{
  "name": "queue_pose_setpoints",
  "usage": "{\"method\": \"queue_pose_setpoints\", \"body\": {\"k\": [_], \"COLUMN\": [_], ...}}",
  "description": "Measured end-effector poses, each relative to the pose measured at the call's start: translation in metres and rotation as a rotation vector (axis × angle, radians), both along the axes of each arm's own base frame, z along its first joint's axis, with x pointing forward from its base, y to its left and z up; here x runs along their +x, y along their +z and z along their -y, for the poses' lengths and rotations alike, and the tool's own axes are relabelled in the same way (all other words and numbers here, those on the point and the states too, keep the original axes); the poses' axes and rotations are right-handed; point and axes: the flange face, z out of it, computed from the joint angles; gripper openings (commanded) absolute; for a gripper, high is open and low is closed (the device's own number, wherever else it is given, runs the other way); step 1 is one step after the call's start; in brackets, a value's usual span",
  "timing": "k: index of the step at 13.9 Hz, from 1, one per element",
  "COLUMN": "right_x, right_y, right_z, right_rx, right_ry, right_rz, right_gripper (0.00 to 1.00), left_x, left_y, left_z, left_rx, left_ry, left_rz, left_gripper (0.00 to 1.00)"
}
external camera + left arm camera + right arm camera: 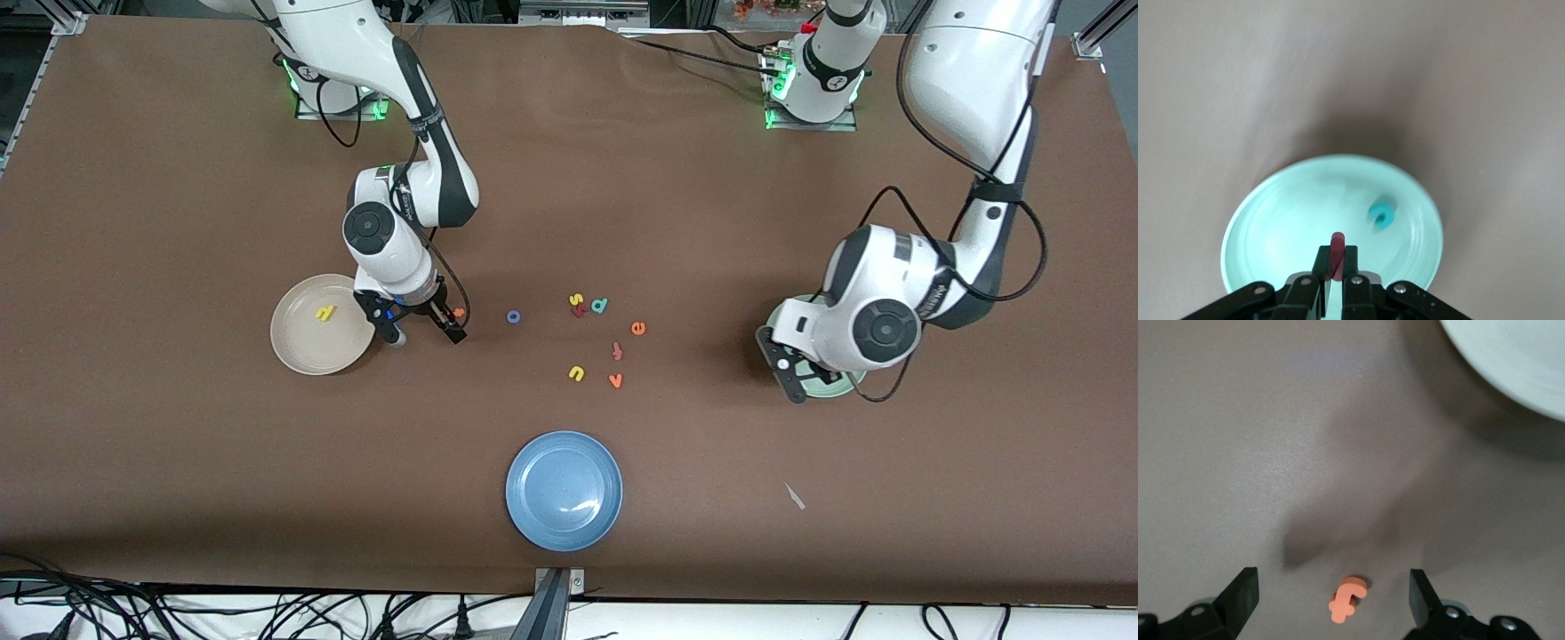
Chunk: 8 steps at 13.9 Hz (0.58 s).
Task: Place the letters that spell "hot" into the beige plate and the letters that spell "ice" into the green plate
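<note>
At the right arm's end of the table the beige plate (322,324) holds the yellow h (325,312), and just beside it the right gripper (425,327) stands low and wide open around the orange t (1347,600). Mid-table lie the blue o (513,316), loose letters including the orange e (637,328), and nearer the camera a blue plate (564,490). The left gripper (1335,267) pinches the dark red i (1337,248) over the green plate (1271,227), where the teal c (1382,216) lies.
</note>
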Motion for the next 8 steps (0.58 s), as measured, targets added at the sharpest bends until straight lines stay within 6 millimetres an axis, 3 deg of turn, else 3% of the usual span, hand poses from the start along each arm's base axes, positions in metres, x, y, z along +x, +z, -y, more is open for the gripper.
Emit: {"method": "queue_pose_setpoints", "body": {"k": [1,2,3,5,8], "right_x": [-0.001,-0.001,-0.003,-0.009,-0.011], "right_y": [-0.001,-0.001,-0.003,-0.006,-0.007], "right_z": [0.000,0.000,-0.002,-0.010,-0.012], "right_rx": [0.000,0.002,0.009,0.023,0.026], "right_ry": [-0.002,-0.005,-0.009,-0.012,-0.026], "right_rz": [-0.002,-0.004,-0.009,-0.017,-0.022], "right_gripper": [1.00,1.00,1.00,0.99,0.99], "left_x": [0.001,0.002,0.002,0.001,0.000], "left_y": [-0.004,-0.010,-0.016,-0.022,-0.018], "left_z": [-0.015,-0.029,-0.037,-0.038,-0.014], "left_rx": [-0.004,-0.009,-0.012,-0.016,-0.034], "left_ry": [0.001,0.003,0.005,0.000,-0.010], "left_rz": [-0.010,-0.021,-0.029,-0.036,-0.028], "left_gripper": [0.15,0.54,1.00,1.00,1.00]}}
